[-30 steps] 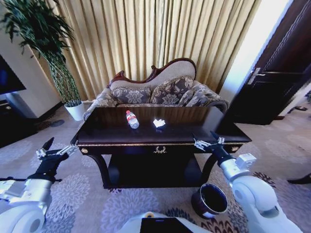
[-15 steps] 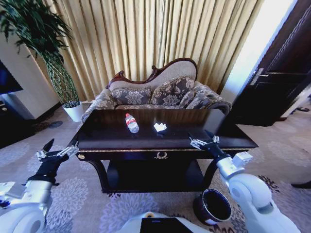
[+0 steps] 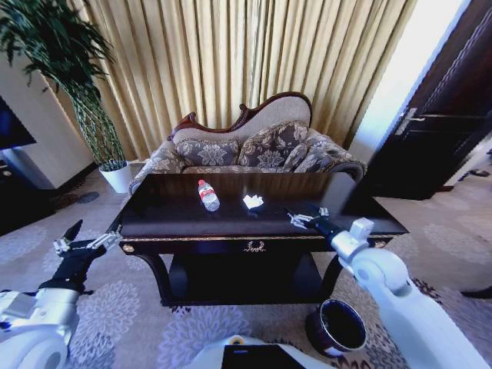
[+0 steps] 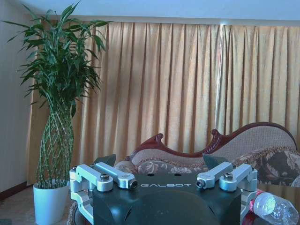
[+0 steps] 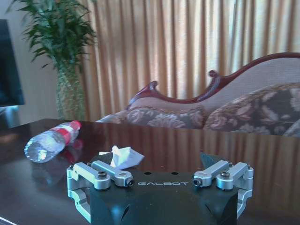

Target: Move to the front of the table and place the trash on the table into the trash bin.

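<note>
Head view: a dark glossy table (image 3: 231,223) with gold trim stands in front of the robot, and a patterned sofa (image 3: 246,146) and tan curtains (image 3: 246,54) rise behind it. On the tabletop a clear plastic bottle (image 3: 207,194) with a red and white label lies on its side, and a crumpled white paper (image 3: 252,201) lies just to its right, apart from it. The right gripper (image 3: 304,218) reaches over the near right part of the tabletop, its fingers spread and holding nothing, near the paper but not touching it. The left gripper (image 3: 81,242) hangs off the table's left end over the carpet, fingers also spread and empty. A small dark round bin (image 3: 334,326) stands on the carpet by the table's near right leg, below the right arm. A tall green plant (image 3: 69,69) in a white pot (image 3: 119,177) stands at far left. Left wrist view: the left gripper (image 4: 164,176) fills the lower part with its fingers apart and nothing between them; the plant, curtains and sofa back lie beyond, and the bottle (image 4: 274,208) shows at one edge. Right wrist view: the right gripper (image 5: 161,173) sits low above the dark tabletop (image 5: 187,140), fingers apart and empty; the crumpled paper (image 5: 121,157) lies just past its fingertips, and the bottle (image 5: 51,139) lies farther off to the side, cap end pointing toward the sofa.
</note>
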